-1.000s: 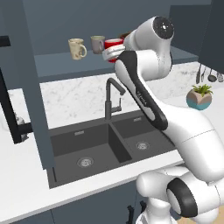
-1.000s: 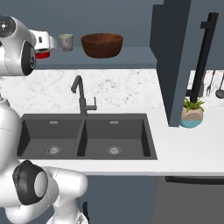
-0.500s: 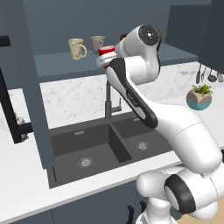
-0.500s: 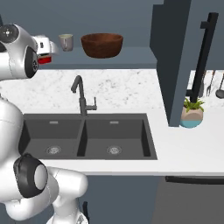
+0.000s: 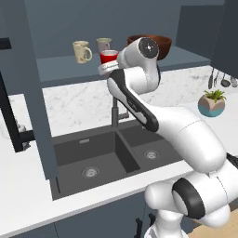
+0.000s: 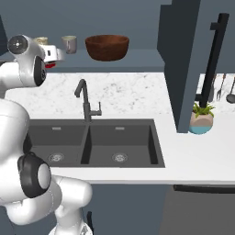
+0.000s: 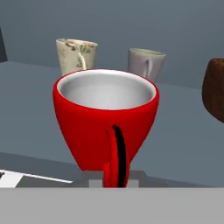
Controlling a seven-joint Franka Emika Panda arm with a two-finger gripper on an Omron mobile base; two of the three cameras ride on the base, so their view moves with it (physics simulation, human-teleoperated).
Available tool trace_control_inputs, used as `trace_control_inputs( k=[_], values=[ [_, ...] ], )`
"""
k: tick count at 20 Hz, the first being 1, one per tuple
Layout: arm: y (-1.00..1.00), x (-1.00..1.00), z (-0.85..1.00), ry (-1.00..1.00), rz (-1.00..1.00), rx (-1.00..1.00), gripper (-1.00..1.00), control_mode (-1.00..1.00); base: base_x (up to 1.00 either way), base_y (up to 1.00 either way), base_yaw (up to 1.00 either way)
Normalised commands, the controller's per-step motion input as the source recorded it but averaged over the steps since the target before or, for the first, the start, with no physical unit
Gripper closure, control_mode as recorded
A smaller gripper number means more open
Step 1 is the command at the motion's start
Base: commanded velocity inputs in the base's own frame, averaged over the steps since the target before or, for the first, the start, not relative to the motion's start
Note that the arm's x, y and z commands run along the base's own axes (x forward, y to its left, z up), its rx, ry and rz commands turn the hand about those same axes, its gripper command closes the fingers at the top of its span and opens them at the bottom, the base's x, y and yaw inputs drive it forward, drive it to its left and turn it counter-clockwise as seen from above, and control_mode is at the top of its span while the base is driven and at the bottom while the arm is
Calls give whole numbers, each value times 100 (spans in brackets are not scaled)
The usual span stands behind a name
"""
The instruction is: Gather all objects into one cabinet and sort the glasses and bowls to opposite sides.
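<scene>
The arm is lowering the red mug (image 7: 106, 123) and carrying it in over the shelf towards the other two mugs. The gripper (image 7: 114, 178) is clamping its fingers together on the red mug's handle, the mug held upright just above the front edge of the cabinet shelf (image 5: 65, 69). Behind it are standing the cream mug (image 7: 75, 55) and the grey-beige mug (image 7: 146, 64), the bowl off to the right.

Red mug (image 7: 105, 124) upright, close; cream mug (image 7: 76, 56), grey-beige mug (image 7: 146, 64) behind.
</scene>
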Motion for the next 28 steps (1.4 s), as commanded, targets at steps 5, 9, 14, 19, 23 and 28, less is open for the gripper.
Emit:
trace_control_inputs(
  k=[5,9,14,19,23,28],
  values=[
    [1,66,-9,0,0,0,100,-100,0,0,0],
    [4,69,-21,0,0,0,100,-100,0,0,0],
    [16,60,-38,0,0,-2,-100,-100,0,0,0],
    [42,43,-37,0,0,-3,-100,-100,0,0,0],
    [21,21,-22,0,0,0,-100,-100,0,0,0],
    [12,15,-16,0,0,0,-100,-100,0,0,0]
  ],
)
